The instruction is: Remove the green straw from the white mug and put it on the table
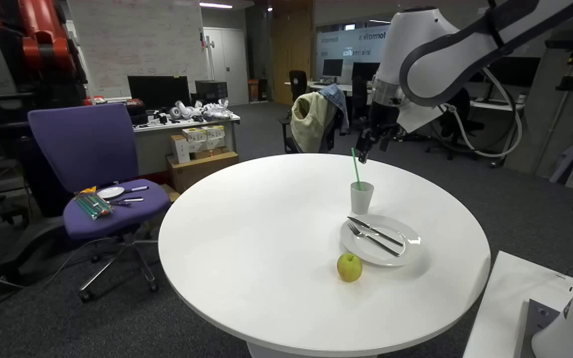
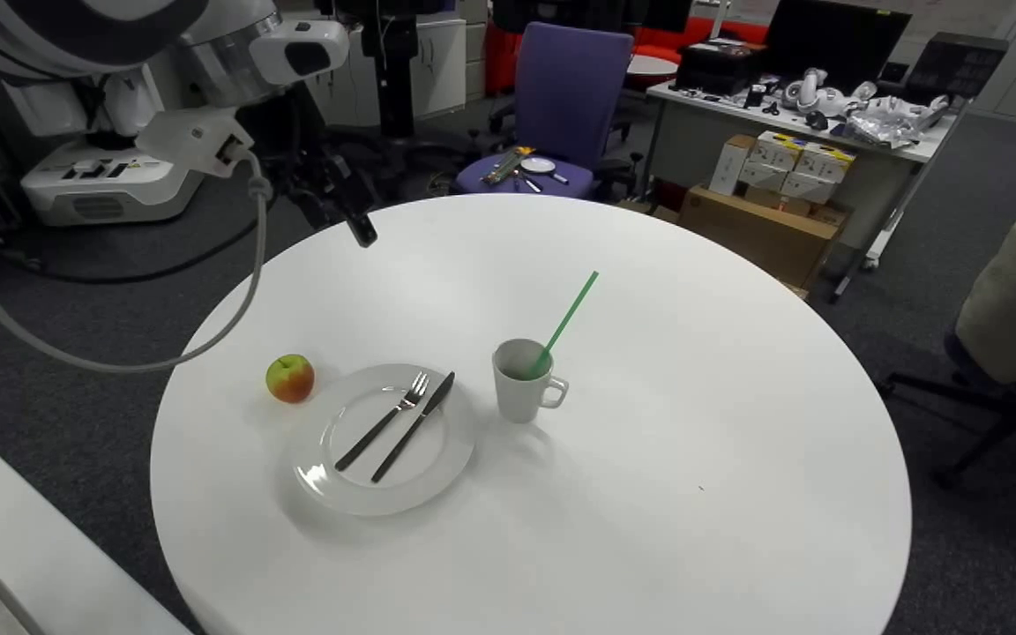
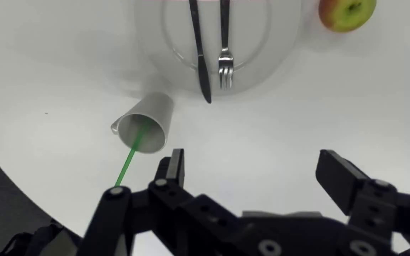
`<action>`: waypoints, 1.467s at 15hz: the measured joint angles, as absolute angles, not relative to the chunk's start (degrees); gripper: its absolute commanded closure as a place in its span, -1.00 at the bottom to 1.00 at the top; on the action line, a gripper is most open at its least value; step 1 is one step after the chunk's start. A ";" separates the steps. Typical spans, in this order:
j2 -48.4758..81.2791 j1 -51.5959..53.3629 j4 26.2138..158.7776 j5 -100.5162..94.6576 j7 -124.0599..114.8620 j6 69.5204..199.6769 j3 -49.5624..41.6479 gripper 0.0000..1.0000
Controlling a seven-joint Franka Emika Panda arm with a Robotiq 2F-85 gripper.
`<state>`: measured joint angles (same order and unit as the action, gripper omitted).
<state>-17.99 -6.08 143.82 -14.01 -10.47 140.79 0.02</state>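
Observation:
The green straw (image 1: 356, 170) stands tilted in the white mug (image 1: 361, 201), its upper part above the rim. In an exterior view the straw (image 2: 571, 313) leans away from the plate and the mug (image 2: 517, 399) shows its handle. The mug stands upright on the round white table (image 1: 256, 238). My gripper (image 1: 373, 148) is open and empty, above the table and apart from the mug. In the wrist view the gripper's fingers (image 3: 251, 153) are wide apart. There the mug (image 3: 159, 106) and straw (image 3: 126, 166) appear just above the left finger, which hides the straw's upper end.
A white plate (image 2: 448, 454) with a fork (image 2: 376, 437) and a knife (image 2: 411, 441) lies close beside the mug. A yellow-green and red apple (image 2: 290, 379) sits beside the plate. A purple chair (image 1: 92, 149) stands beyond the table's edge. A cable (image 2: 257, 238) hangs from the arm.

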 measured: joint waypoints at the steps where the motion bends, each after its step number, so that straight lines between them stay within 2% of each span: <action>1: -17.04 -7.32 143.82 -15.87 -13.34 143.59 0.04 -1.00; 7: -9.71 -17.43 143.43 -33.77 -35.83 159.90 0.49 -1.00; 17: -8.53 -17.41 143.36 -35.23 -37.94 160.65 0.74 -1.00; 22: -6.33 -18.11 139.76 -42.86 -49.86 160.73 1.71 -1.00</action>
